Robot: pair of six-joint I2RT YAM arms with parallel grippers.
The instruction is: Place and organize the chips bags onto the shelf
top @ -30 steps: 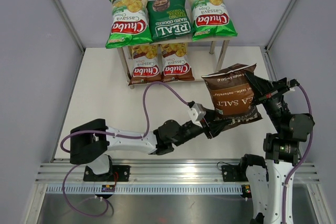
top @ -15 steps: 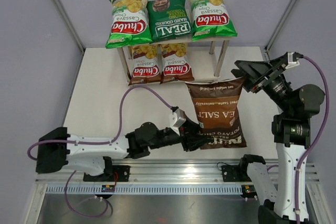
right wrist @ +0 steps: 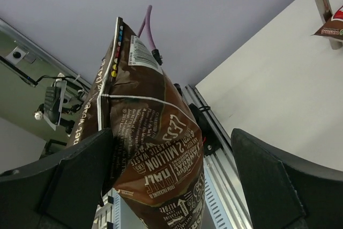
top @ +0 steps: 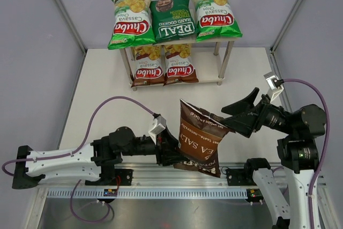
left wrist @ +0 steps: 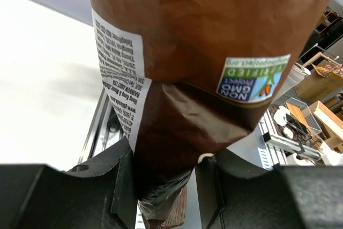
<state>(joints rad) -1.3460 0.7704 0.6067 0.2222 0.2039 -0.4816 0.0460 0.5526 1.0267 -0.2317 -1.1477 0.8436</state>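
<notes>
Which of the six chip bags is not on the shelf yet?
The dark-brown sea salt bag: it hangs clamped in the left claw, while the other five bags sit on the shelf.

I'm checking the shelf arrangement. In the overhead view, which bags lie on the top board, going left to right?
Left light-green Chuba bag → dark-green REAL bag → right light-green Chuba bag.

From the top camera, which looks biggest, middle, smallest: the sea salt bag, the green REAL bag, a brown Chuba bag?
Largest: sea salt bag, but it is lifted nearer the camera.
Next: REAL bag.
Smallest: left brown Chuba bag, partly hidden by the shelf.
</notes>
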